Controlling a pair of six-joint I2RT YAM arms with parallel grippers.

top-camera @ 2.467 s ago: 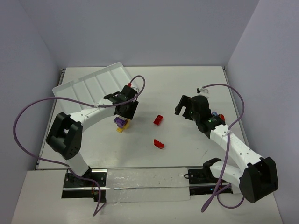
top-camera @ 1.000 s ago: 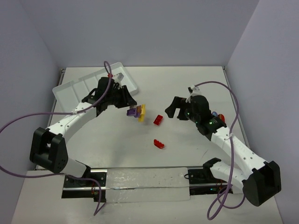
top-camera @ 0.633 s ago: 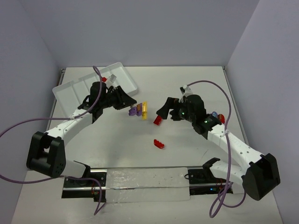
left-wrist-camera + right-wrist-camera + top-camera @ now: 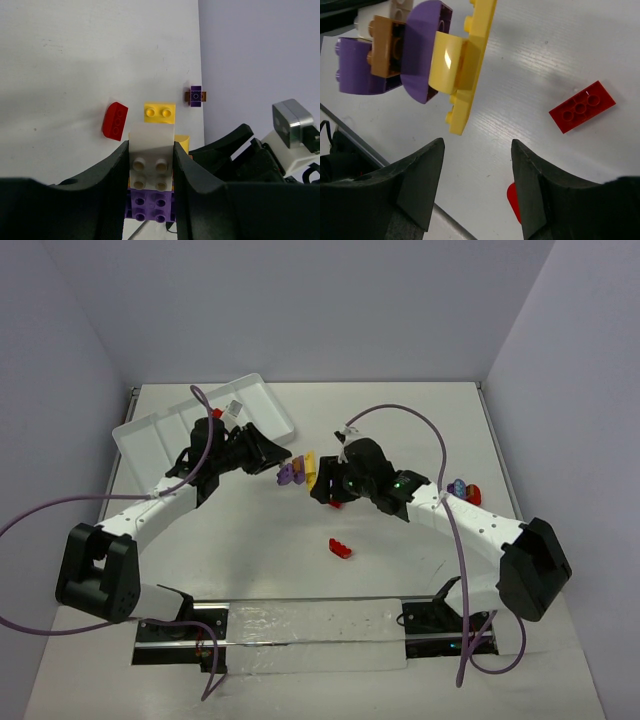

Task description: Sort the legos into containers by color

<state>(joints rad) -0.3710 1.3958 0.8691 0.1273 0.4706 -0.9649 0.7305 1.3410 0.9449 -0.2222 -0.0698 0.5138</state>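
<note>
Left gripper (image 4: 150, 152) is clamped on the beige end of a lego stack (image 4: 415, 55). Right gripper (image 4: 476, 150) stands jaws apart, just short of its yellow plate (image 4: 470, 60). Closing off-centre could lever the stack from the left's hold.

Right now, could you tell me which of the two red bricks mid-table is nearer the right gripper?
The red brick partly hidden beneath the right gripper; the other red brick lies alone in the open, farther off.
</note>
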